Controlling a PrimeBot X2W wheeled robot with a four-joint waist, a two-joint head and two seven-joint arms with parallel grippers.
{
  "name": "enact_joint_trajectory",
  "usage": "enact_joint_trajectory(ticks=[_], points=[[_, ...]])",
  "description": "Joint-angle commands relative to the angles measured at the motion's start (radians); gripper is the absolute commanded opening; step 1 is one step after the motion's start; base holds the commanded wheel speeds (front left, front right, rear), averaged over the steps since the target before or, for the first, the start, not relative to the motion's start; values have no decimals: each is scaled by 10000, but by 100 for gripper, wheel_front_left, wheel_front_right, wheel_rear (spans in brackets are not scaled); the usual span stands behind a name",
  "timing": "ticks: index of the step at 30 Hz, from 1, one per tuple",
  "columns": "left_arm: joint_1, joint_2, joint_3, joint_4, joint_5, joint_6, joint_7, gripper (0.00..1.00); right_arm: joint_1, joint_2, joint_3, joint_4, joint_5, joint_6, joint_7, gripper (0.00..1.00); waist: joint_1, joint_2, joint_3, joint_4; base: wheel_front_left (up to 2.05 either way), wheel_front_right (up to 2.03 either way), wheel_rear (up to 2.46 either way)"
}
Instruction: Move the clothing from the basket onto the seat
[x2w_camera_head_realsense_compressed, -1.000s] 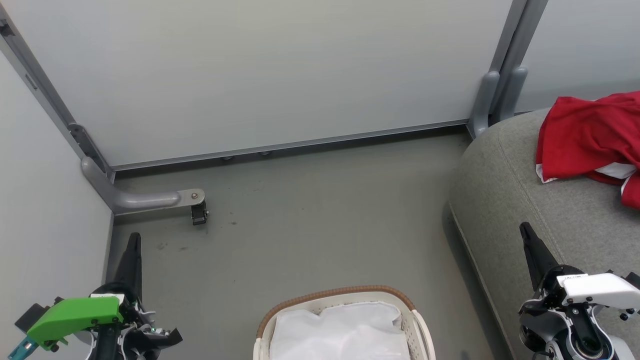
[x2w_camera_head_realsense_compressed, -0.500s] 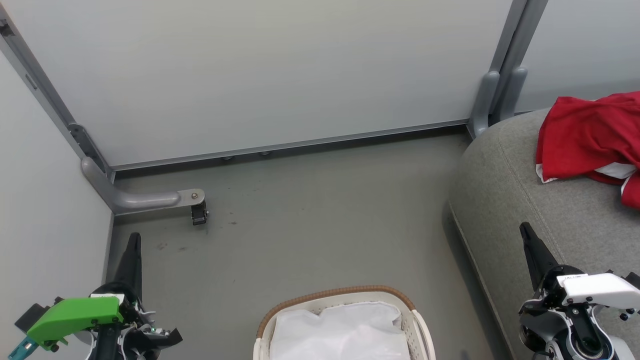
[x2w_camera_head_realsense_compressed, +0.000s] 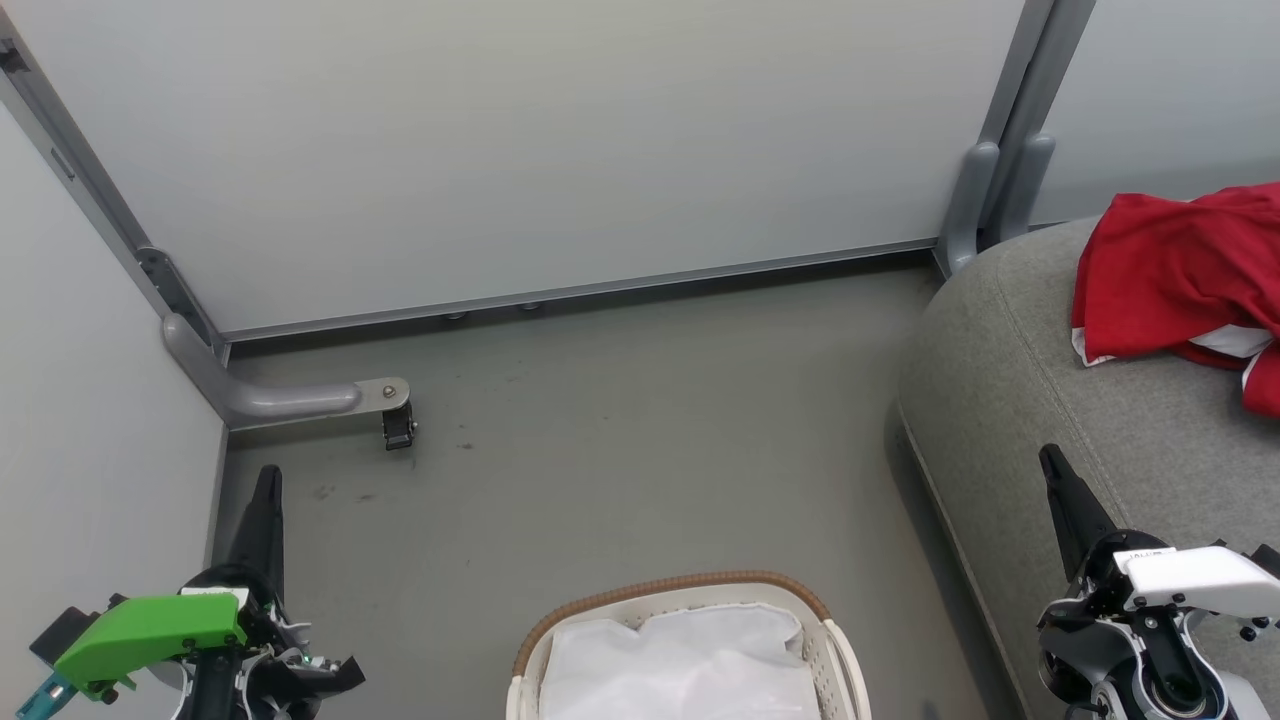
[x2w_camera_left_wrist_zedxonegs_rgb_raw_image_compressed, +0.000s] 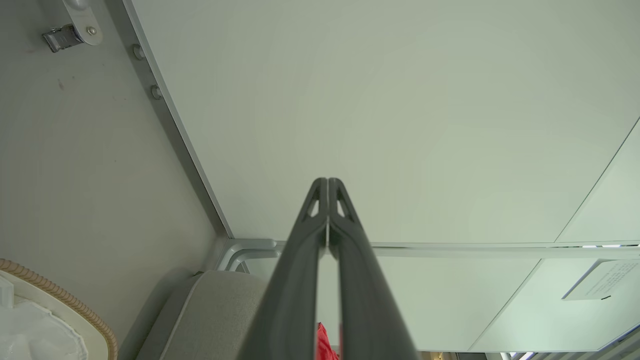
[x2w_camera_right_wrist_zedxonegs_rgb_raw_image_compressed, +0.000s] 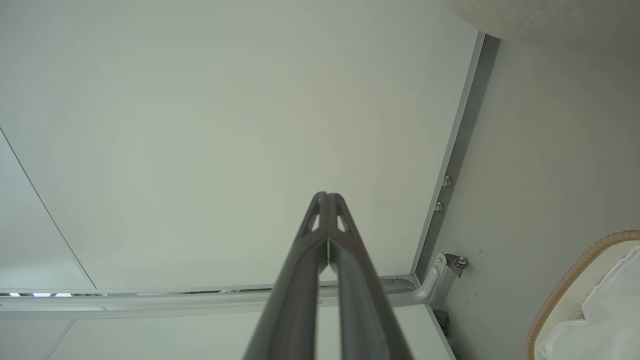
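Note:
The red clothing (x2w_camera_head_realsense_compressed: 1185, 270) with white trim lies crumpled on the grey seat (x2w_camera_head_realsense_compressed: 1030, 400) at the right; a sliver of the clothing (x2w_camera_left_wrist_zedxonegs_rgb_raw_image_compressed: 322, 345) shows between the left fingers. The cream basket (x2w_camera_head_realsense_compressed: 685, 650) with its brown rim stands on the floor at bottom centre, holding just its white liner; the basket (x2w_camera_left_wrist_zedxonegs_rgb_raw_image_compressed: 50, 320) and the basket (x2w_camera_right_wrist_zedxonegs_rgb_raw_image_compressed: 590, 305) also show at the wrist views' edges. My left gripper (x2w_camera_head_realsense_compressed: 266, 478) is shut and empty at the lower left, left of the basket. My right gripper (x2w_camera_head_realsense_compressed: 1050, 460) is shut and empty over the seat's front part, below the clothing.
Pale partition walls (x2w_camera_head_realsense_compressed: 520, 150) close the back and left. A grey metal foot with a caster (x2w_camera_head_realsense_compressed: 398, 425) juts onto the floor at the left. Grey floor (x2w_camera_head_realsense_compressed: 620, 440) lies open between the basket, the wall and the seat.

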Motion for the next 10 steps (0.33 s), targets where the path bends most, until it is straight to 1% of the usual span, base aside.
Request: enact_joint_trajectory(ticks=[1, 10], points=[[-100, 48, 18, -17, -36, -39, 39, 0, 40, -60, -15, -36, 33, 0, 23, 0, -1, 0, 0, 0, 0, 0, 0], [-100, 48, 18, -17, -35, -39, 39, 0, 40, -60, -15, -36, 33, 0, 23, 0, -1, 0, 0, 0, 0, 0, 0]])
